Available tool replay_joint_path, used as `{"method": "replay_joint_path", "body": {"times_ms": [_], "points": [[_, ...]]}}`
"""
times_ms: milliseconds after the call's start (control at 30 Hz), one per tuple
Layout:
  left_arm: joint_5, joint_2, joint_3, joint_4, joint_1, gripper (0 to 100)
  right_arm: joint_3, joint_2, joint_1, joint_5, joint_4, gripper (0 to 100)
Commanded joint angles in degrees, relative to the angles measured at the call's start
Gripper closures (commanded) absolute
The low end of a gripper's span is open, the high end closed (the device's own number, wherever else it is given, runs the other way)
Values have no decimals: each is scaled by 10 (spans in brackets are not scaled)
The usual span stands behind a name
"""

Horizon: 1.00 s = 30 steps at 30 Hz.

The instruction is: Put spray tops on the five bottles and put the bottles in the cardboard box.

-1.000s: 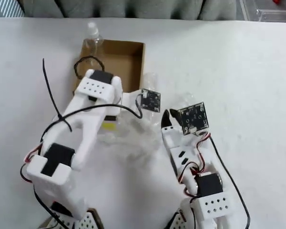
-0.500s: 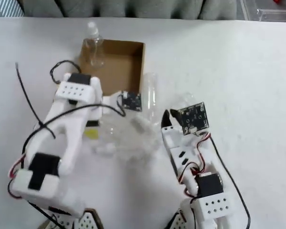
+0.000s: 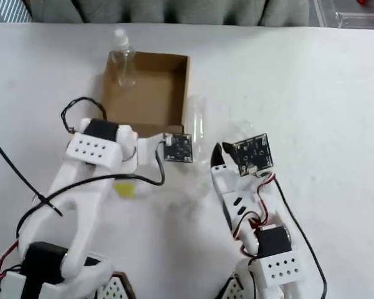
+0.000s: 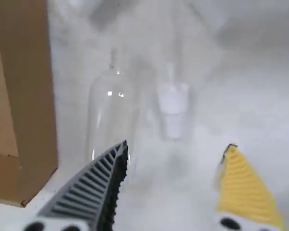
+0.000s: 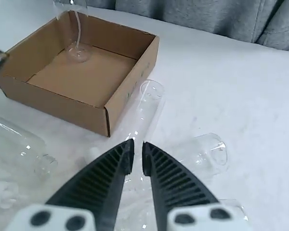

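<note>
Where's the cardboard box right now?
In the high view, the cardboard box sits left of centre on the table, a bottle upright in its far left corner.

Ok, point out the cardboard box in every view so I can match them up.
High view: the cardboard box sits left of centre, toward the far edge.
Left wrist view: the box shows one brown wall, beside a lying clear bottle.
Right wrist view: the whole box lies past the right gripper.
Shared landmark: the upright bottle in its corner, in the high and right wrist views.
</note>
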Motion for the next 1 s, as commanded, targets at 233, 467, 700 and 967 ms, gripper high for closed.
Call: {"method": "replay_joint_path", "body": {"times_ms": [233, 467, 700, 967], "points": [[11, 6, -32, -106, 4, 683, -13, -3, -4, 7, -9, 984], [11, 142, -97, -125, -2, 683, -8, -3, -5, 7, -13, 984], [11, 223, -124, -166, -27, 683, -8, -3, -5, 7, -13, 984], [13, 276, -124, -178, -22, 683, -8, -3, -28, 8, -13, 984]]}}
